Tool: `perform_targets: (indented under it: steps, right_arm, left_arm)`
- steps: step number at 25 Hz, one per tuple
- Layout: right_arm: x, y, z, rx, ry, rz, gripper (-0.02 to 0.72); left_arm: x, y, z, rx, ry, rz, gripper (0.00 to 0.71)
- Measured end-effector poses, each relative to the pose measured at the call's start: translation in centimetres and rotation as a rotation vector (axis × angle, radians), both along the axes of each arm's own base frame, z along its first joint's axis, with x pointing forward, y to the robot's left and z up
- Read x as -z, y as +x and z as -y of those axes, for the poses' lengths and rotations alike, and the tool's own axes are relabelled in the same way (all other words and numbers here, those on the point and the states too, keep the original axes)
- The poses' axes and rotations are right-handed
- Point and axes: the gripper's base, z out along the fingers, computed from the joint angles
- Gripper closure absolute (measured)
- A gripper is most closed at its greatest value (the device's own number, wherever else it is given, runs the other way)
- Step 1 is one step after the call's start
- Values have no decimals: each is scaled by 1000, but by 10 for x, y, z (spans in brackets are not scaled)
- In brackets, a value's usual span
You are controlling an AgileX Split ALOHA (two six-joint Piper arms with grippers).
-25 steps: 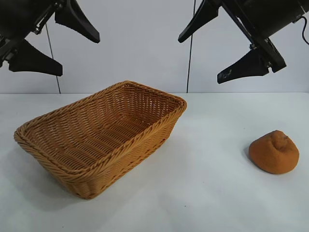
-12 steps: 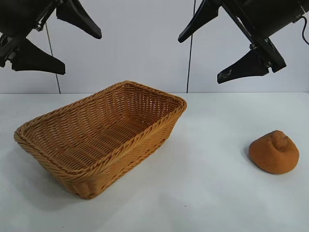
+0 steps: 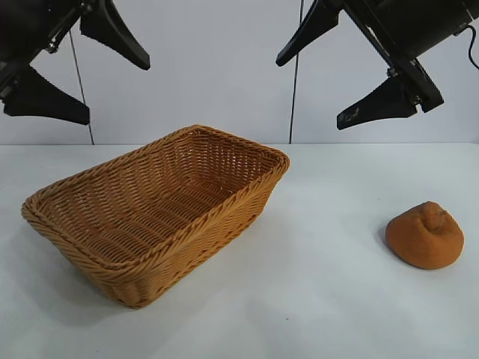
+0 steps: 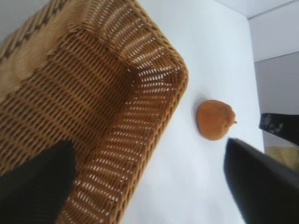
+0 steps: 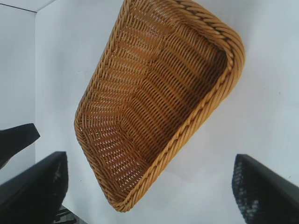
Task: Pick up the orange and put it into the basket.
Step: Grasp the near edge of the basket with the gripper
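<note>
Orange (image 3: 424, 235) on table (image 3: 322, 299), well right of basket (image 3: 160, 207). Left gripper (image 3: 81, 77) above basket's left, right gripper (image 3: 329, 81) above its right; jaws wide, holding nothing.

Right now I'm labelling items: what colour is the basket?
Tan-orange wicker basket, clearest in the exterior view.

Light was bright and even. The basket (image 3: 157, 213) cast a soft shadow; my own fingers (image 4: 35, 184) looked blurred close up.
</note>
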Motion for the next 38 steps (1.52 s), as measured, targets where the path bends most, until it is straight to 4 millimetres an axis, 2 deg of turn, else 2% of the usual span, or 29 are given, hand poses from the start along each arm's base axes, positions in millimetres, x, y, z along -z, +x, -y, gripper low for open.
perform_targets:
  steps: [3, 7, 12, 16, 22, 27, 31, 38]
  right_arm:
    - [0, 0, 0, 0, 0, 0, 52]
    - [0, 0, 0, -4, 0, -3, 52]
    - [0, -1, 0, -12, 1, -11, 52]
    - [0, -2, 0, -15, 1, -13, 52]
    - [0, -2, -1, -18, 2, -17, 52]
    - [0, -3, -1, -26, 4, -24, 52]
    - [1, -4, -1, -33, 4, -31, 52]
    - [1, -4, -1, -34, 2, -30, 52]
  left_arm:
    - [-3, -9, -4, -65, 9, -91, 94]
    - [6, -21, -2, -122, 99, -249, 94]
    - [11, -32, 12, -222, 180, -317, 94]
    - [14, -28, 14, -340, 171, -311, 94]
    - [50, -13, 16, -455, 183, -444, 94]
    - [83, 0, 8, -529, 199, -528, 94]
    - [105, 1, -1, -577, 175, -551, 94]
    - [137, -5, -1, -580, 146, -574, 94]
